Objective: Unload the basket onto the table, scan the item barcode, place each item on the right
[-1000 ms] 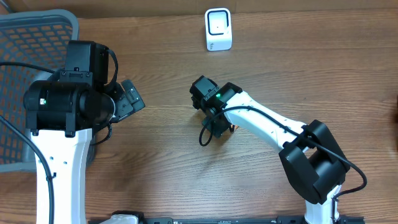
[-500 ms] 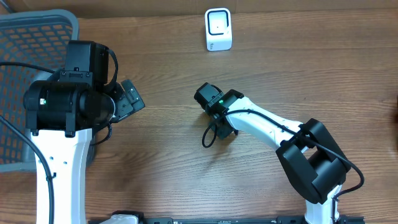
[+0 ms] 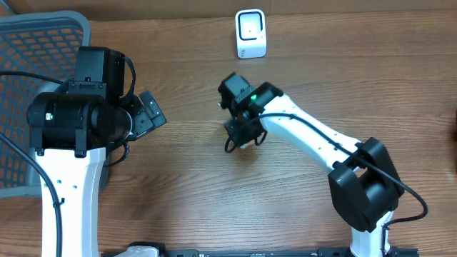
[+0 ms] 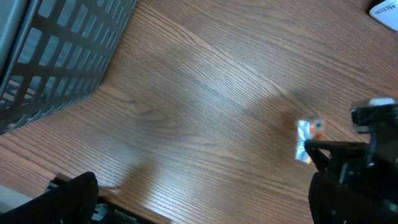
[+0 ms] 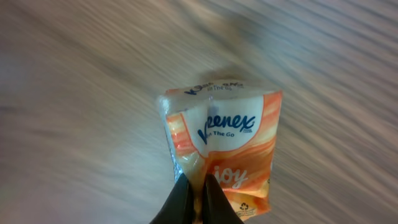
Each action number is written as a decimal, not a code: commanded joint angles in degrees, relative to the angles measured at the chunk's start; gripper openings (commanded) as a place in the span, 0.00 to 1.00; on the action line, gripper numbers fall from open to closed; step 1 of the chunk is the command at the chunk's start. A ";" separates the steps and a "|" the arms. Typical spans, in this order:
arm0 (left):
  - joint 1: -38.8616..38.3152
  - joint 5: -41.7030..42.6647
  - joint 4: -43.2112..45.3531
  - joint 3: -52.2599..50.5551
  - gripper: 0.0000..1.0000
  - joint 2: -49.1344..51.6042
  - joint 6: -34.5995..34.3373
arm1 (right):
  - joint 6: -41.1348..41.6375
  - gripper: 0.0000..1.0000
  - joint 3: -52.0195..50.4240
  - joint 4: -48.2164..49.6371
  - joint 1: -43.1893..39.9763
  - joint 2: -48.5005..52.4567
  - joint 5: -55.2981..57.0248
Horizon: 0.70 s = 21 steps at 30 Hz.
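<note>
Right claw (image 5: pixel 198 186) pinches shut on a crinkled orange-and-white Kleenex tissue pack (image 5: pixel 224 140); left claw (image 3: pixel 151 114) gapes open.

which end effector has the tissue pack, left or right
The right end effector: it is pinched shut on the edge of the orange Kleenex pack at mid-table. The left end effector is open and empty, over beside the grey basket.

Wooden table (image 3: pixel 178 185), white scanner (image 3: pixel 250 33) at far edge, grey mesh basket (image 3: pixel 28 43) at left

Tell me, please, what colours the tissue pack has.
Orange and white tissue pack, blue lettering; right wrist view.
</note>
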 commanded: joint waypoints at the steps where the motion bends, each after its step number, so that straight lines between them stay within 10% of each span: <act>1: 0.31 -0.72 0.07 -0.22 0.99 0.04 -1.18 | 0.66 0.04 1.18 1.07 -1.92 -0.59 -24.70; 8: 0.31 -0.72 0.07 -0.22 1.00 0.04 -1.16 | 1.05 0.04 -3.93 4.11 -2.95 -0.48 -38.82; 21: 0.31 -0.72 0.07 -0.22 1.00 0.04 -1.18 | 12.68 0.06 -19.28 14.12 -6.97 -0.48 -32.00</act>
